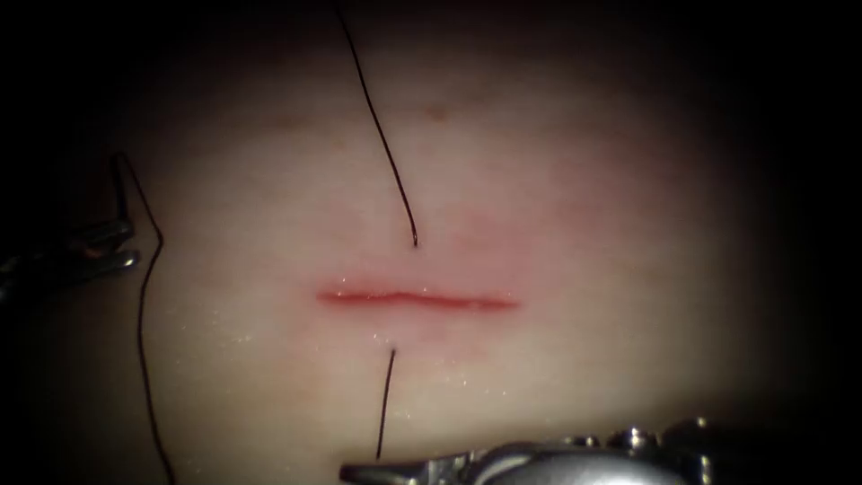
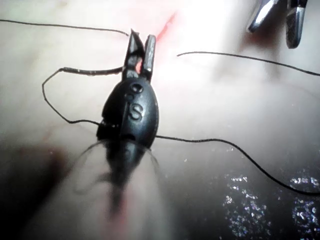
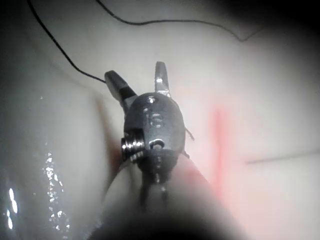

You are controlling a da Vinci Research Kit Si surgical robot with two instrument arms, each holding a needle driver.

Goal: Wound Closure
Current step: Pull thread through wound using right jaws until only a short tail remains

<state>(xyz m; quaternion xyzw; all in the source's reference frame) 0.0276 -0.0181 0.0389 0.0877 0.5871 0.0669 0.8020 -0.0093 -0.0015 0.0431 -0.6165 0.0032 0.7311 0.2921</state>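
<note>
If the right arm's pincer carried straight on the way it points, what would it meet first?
Probably the thread running from just below the cut: it hangs just ahead of the open right pincer. Depth is unclear, so the pincer might pass it.

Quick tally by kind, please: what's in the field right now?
Tools: 2 (left tool holds the needle by one end; right tool open, holds nothing)
Needle: 1, out of the tissue, left of the cut
Thread: 1, through the tissue across the cut
Cut: 1
Tissue: 1
Total: 6
</note>
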